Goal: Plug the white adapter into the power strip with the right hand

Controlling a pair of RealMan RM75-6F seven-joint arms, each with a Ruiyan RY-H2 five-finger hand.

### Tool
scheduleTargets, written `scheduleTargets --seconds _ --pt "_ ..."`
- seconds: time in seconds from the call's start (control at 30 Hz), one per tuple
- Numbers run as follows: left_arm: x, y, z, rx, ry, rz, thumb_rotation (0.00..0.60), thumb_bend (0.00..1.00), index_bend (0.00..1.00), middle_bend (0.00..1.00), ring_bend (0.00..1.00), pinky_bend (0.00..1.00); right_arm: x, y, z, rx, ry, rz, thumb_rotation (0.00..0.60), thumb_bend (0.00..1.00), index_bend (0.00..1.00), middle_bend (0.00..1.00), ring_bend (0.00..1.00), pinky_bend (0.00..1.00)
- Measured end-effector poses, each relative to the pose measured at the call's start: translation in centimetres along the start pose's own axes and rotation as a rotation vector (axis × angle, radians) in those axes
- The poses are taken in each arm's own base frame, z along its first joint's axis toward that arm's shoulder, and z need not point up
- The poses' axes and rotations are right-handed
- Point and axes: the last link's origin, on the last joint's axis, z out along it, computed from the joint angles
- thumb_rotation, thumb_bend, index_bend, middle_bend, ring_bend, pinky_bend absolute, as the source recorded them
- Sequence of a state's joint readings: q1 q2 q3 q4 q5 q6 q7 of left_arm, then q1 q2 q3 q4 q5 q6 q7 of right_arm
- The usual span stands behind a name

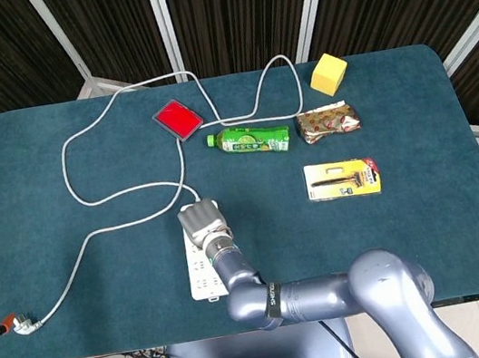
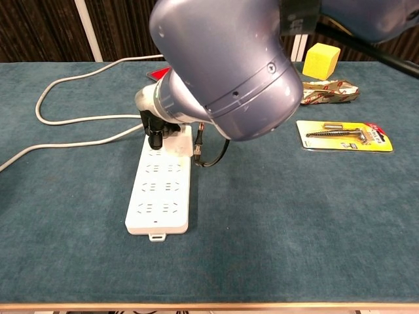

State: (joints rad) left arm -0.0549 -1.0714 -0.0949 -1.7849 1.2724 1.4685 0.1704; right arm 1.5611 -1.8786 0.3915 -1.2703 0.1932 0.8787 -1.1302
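Your long teal felt-covered table (image 1: 74, 289) fills both views, and your right arm, a bulky silver-grey jointed arm (image 2: 222, 72), crowds the upper centre of the chest view. Below it, at lower left of centre, lies the white rectangular plastic power strip (image 2: 160, 196), its grey cord (image 1: 87, 200) looping toward the upper left of the head view. Your right hand (image 2: 156, 127), dark-fingered, sits at the strip's far end, gripping the small white boxy adapter (image 2: 178, 139), which appears pressed against the topmost sockets; whether its pins are seated is hidden by the hand. Your left hand is visible only at the far left edge of the head view. You seem to be at the insertion step itself. Next, you likely need a straight downward push, keeping the adapter square to the socket, before letting your fingers loosen.
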Motion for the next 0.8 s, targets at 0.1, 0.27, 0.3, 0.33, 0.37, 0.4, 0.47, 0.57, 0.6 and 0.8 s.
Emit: scheduleTargets --seconds 0.1,0.27,0.3,0.33,0.37,0.4,0.47,0.57,0.6,0.8 --pt "0.0 0.0 0.0 0.000 0.001 0.000 0.600 0.06 0.16 0.00 0.00 0.00 0.0 0.1 0.1 -0.004 0.001 0.001 0.600 0.91 1.00 0.76 0.83 0.99" --pt "0.1 -0.1 0.0 0.002 0.002 0.000 0.600 0.06 0.16 0.00 0.00 0.00 0.1 0.3 0.2 -0.010 0.002 0.006 0.600 0.91 1.00 0.75 0.83 0.99" --pt "0.1 -0.1 0.0 0.002 0.002 0.000 0.600 0.06 0.16 0.00 0.00 0.00 0.2 0.3 0.2 -0.009 0.004 0.011 0.600 0.91 1.00 0.75 0.83 0.99" --pt "0.1 -0.1 0.0 0.003 0.002 0.000 0.600 0.06 0.16 0.00 0.00 0.00 0.3 0.3 0.1 -0.007 0.005 0.015 0.600 0.90 1.00 0.75 0.83 0.99" --pt "0.1 -0.1 0.0 0.003 0.002 0.001 0.600 0.06 0.16 0.00 0.00 0.00 0.4 0.3 0.1 -0.006 0.007 0.018 0.600 0.90 1.00 0.75 0.83 0.99" --pt "0.1 -0.1 0.0 0.004 0.001 0.002 0.600 0.06 0.16 0.00 0.00 0.00 0.6 0.3 0.0 -0.003 0.010 0.022 0.600 0.90 1.00 0.75 0.83 0.99" --pt "0.0 -0.1 0.0 0.005 0.001 0.002 0.600 0.06 0.16 0.00 0.00 0.00 1.0 0.3 -0.2 0.000 0.017 0.026 0.600 0.90 1.00 0.76 0.83 0.99" --pt "0.1 -0.1 0.0 0.006 0.004 0.002 0.600 0.06 0.16 0.00 0.00 0.00 2.1 0.5 -0.7 0.001 0.037 0.038 0.600 0.90 1.00 0.76 0.83 0.99" --pt "0.1 -0.1 0.0 0.007 0.005 0.001 0.600 0.06 0.16 0.00 0.00 0.00 2.6 0.6 -0.9 0.002 0.046 0.049 0.600 0.90 1.00 0.76 0.83 0.99" --pt "0.3 -0.2 -0.1 0.010 0.013 0.000 0.600 0.06 0.16 0.00 0.00 0.00 5.4 1.6 -2.6 0.017 0.088 0.129 0.600 0.90 1.00 0.75 0.79 0.99"
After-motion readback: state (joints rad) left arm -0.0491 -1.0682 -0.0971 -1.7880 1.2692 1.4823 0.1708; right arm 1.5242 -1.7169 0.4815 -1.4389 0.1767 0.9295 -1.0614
